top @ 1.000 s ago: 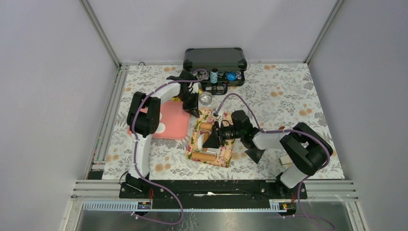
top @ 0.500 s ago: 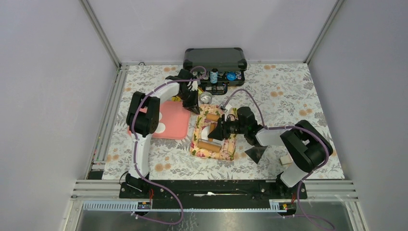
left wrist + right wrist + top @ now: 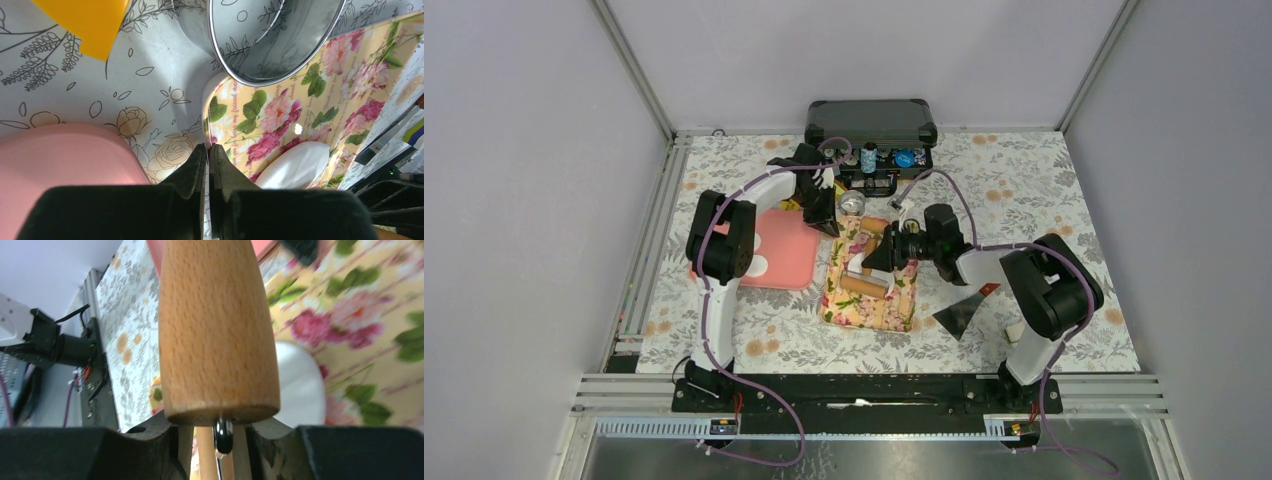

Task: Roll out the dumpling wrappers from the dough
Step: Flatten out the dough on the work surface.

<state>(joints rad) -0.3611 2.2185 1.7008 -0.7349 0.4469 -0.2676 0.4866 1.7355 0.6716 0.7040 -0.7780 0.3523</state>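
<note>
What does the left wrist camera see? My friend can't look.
A closed black claw sits at the edge of a flowery yellow board holding a white dough lump. A round silver tin stands beyond, a pink tray at left.

On the flower-patterned tabletop (image 3: 1024, 200), the flower-printed rectangular cutting board (image 3: 864, 308) lies in the middle. Just to its left lies the pink plastic tray (image 3: 789, 250), with two thin white round dumpling wrappers (image 3: 759, 265) on it. My left pincer (image 3: 207, 147) stands between tray and board, at the board's left edge. Just behind the board's far left corner stands the round silver metal tin (image 3: 270, 40), and behind it, at the far edge, the open black case (image 3: 871, 122). On the board lies the white soft lump of dough (image 3: 295, 165), close by the near roller of the wooden two-ended rolling pin (image 3: 867, 284). My right pincer (image 3: 886, 258) holds this pin in its middle, from the right. To the right of the board lies the dark flat scraper (image 3: 959, 318).
</note>
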